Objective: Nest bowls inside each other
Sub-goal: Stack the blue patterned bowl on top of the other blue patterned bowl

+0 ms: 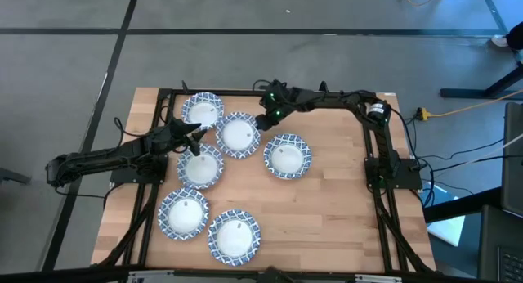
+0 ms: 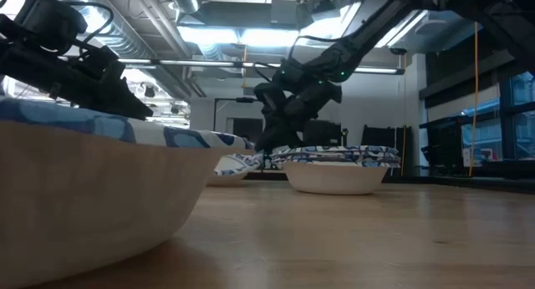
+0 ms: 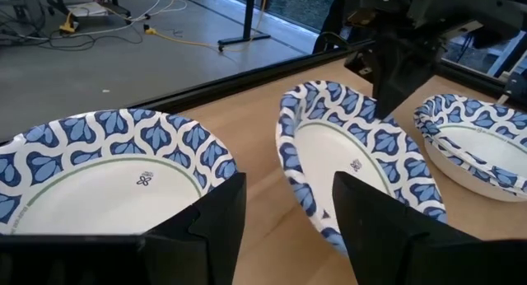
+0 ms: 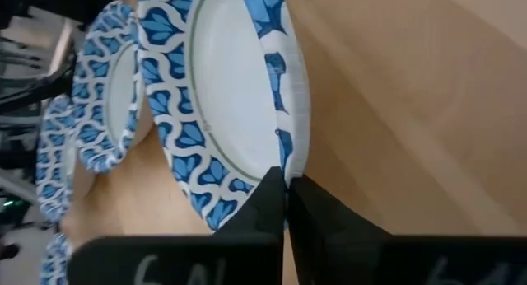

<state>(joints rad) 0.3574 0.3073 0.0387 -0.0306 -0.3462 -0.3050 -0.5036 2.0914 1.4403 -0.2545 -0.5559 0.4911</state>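
Observation:
Six blue-and-white patterned bowls show on the wooden table in the high view. My right gripper (image 1: 261,122) is shut on the bowl at the far middle (image 1: 238,135), which also shows in the left wrist view (image 3: 354,157) and the right wrist view (image 4: 222,95). My left gripper (image 1: 197,140) (image 3: 284,227) is open and empty. It is held well above the table, between that bowl, the far-left bowl (image 1: 202,111) (image 3: 99,174) and the bowl nearer the front (image 1: 200,165). Another bowl (image 1: 287,156) rests on its base to the right. My right gripper pinches the rim (image 4: 286,165) of the far-middle bowl, on the bowl's far right side. One finger (image 4: 259,207) is on the white inside and one on the outer wall. The fingers slant down from the table's far right. The bowl sits tilted, its held side raised.
Two more bowls (image 1: 183,213) (image 1: 234,237) rest near the front edge at the left. A black frame (image 1: 376,152) runs along the table's sides and far edge. Bare wood lies at the front right (image 1: 327,217).

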